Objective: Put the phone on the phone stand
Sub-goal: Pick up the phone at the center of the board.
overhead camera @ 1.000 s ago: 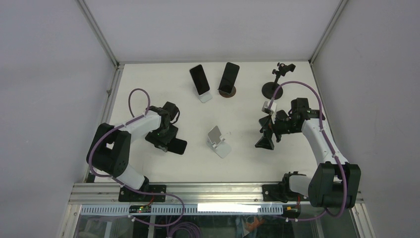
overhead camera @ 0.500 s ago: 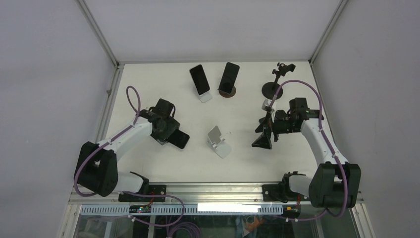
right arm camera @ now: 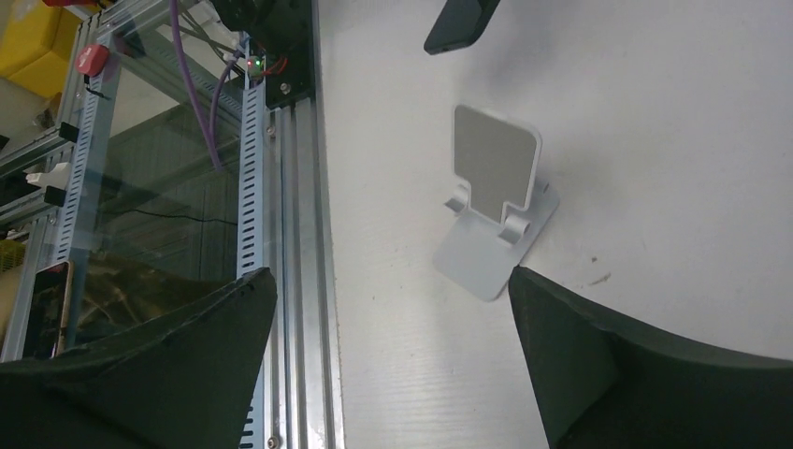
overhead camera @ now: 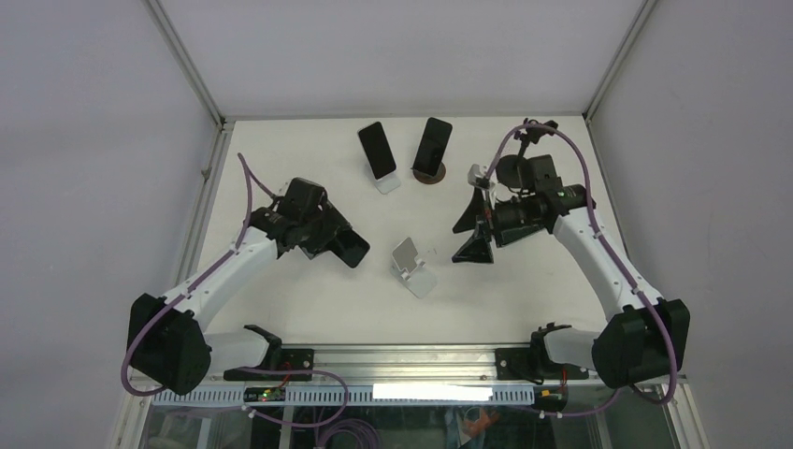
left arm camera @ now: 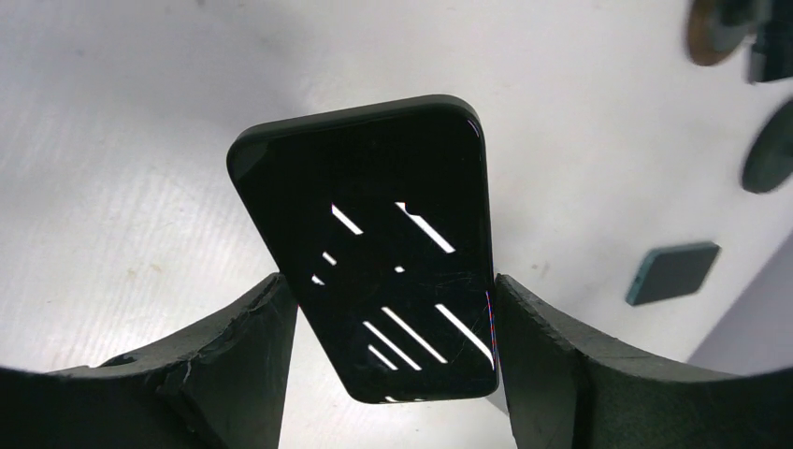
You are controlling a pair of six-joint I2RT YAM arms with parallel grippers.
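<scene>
A black phone (overhead camera: 348, 248) hangs above the table left of centre, with my left gripper (overhead camera: 335, 241) shut on its long edges. In the left wrist view the phone (left arm camera: 374, 262) sits tilted between both fingers (left arm camera: 234, 365), its screen reflecting light. The silver-white phone stand (overhead camera: 411, 267) stands empty in the middle of the table, just right of the phone. My right gripper (overhead camera: 469, 229) hovers open to the right of the stand. Its wrist view shows the stand (right arm camera: 491, 201) beyond the wide-apart fingertips (right arm camera: 636, 374), nothing between them, and a corner of the phone (right arm camera: 461, 23) at the top.
At the back, a phone leans on a white stand (overhead camera: 387, 182) and another on a round brown base (overhead camera: 429, 173). A black tripod-style holder (overhead camera: 516, 159) stands back right, partly behind my right arm. The metal rail (overhead camera: 402, 360) runs along the near edge.
My left arm has stretched out and carried the phone up and to the right, toward the stand. My right arm has swung back and left, its gripper still open.
</scene>
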